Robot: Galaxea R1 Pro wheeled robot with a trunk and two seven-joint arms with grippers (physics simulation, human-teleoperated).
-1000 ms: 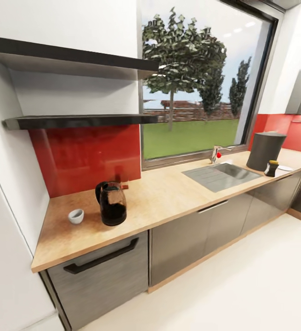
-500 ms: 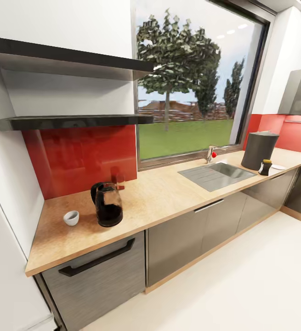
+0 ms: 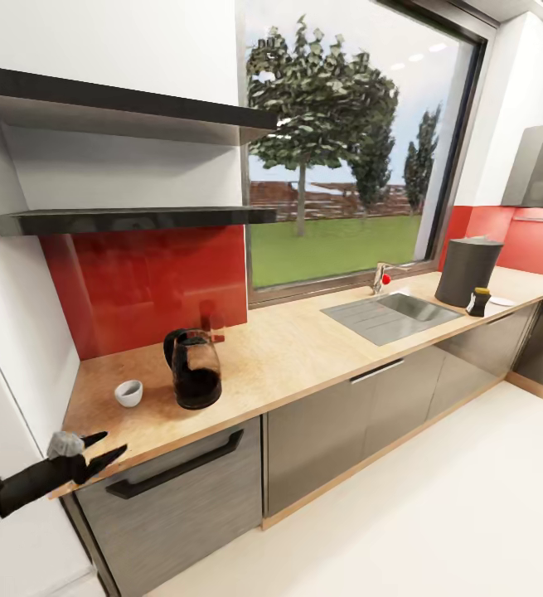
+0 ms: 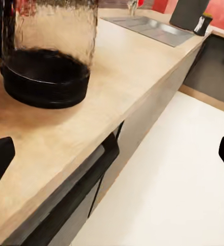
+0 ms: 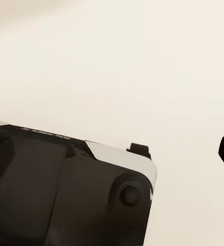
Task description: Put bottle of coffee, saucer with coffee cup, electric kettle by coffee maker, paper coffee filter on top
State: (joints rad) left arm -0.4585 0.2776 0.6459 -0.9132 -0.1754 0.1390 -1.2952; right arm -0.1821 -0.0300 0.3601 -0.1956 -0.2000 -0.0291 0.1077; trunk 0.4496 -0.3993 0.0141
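Observation:
On the left part of the kitchen countertop stand the smoky glass electric kettle and, to its left, the white coffee cup. At the far right are the grey coffee maker, the bottle of coffee and the white saucer. The kitchen shelf is bare. My left gripper is open off the counter's front left corner; its wrist view has the electric kettle close ahead. My right gripper hangs open over the floor. The paper coffee filter is out of view.
A steel sink with a faucet is set into the counter under the window. A higher matching shelf hangs above. A drawer with a black handle sits below the kettle. My dark base shows under the right gripper.
The camera shifted right and closer a second ago, then held still. My left gripper has risen into the head view at the lower left. Nothing on the counter has moved.

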